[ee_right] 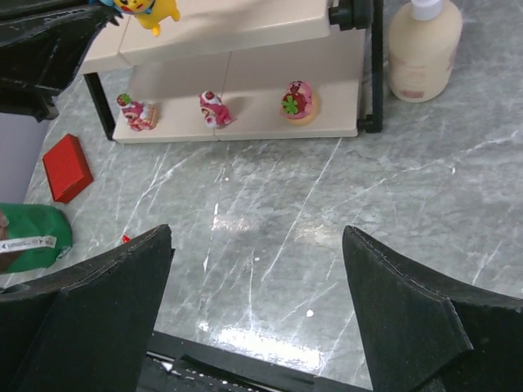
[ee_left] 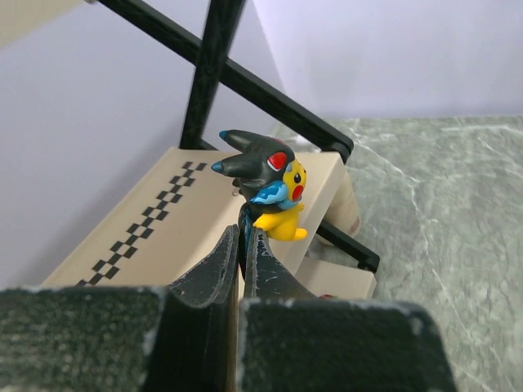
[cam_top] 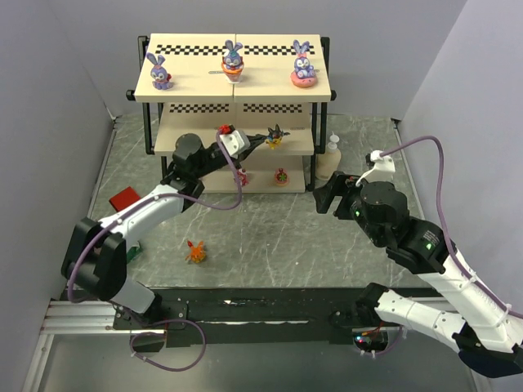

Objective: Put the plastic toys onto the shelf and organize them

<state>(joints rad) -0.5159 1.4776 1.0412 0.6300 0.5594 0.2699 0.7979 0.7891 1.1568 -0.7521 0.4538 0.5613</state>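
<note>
Biggest item: shelf (cam_top: 188, 91), 3 tiers, at far side of surface (cam_top: 278, 237), beyond both claws. L claw (cam_top: 263, 140) reaches into mid tier. R claw (cam_top: 333, 196) hangs over the surface off the shelf's right end, near pump bottle (cam_top: 333, 155).

R claw: fingers wide apart, nothing between them. L claw: fingers together, tips right at the back of winged toy (ee_left: 265, 192). Can't tell if a thin bit of it is pinched or only touched. Toy is upright, looks to be at mid board's front edge, just past L claw tips.

Done, approx: 3 bunnies (cam_top: 233, 63) in a row on top tier, above L claw. 3 red-pink figures (ee_right: 214, 109) in a row on bottom tier, below L claw, well ahead of R claw. Winged toy at mid tier, prob. being set or nudged.

Left: orange spiky toy (cam_top: 195, 251) on the surface, well behind L claw. One to go, likely mid tier. Red block (cam_top: 124, 198) off to L claw's left; not part of job.
</note>
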